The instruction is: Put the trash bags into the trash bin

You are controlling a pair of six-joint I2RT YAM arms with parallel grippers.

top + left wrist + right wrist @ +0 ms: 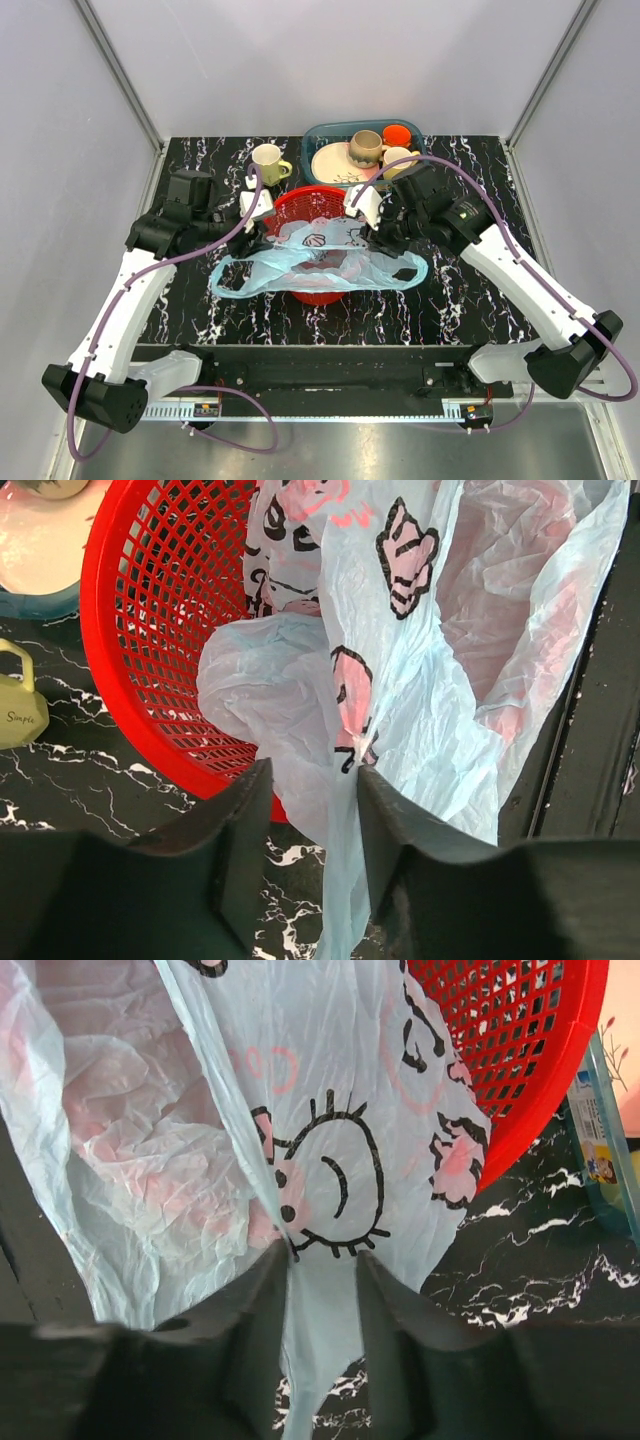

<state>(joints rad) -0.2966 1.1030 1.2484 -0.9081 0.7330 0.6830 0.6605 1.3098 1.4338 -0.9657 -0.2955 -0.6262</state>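
The light-blue trash bag with pink and dark prints lies spread across the round red mesh trash bin, its ends hanging over both sides onto the table. My left gripper is at the bag's left end. In the left wrist view its jaws stand apart, and bag film hangs between them against the right finger, beside the bin. My right gripper is at the bag's right end. Its jaws also stand apart, with bag film between them.
A teal dish tray with a plate, cups and an orange item stands just behind the bin. A pale yellow cup stands at the back left and also shows in the left wrist view. The table's front edge is a black rail.
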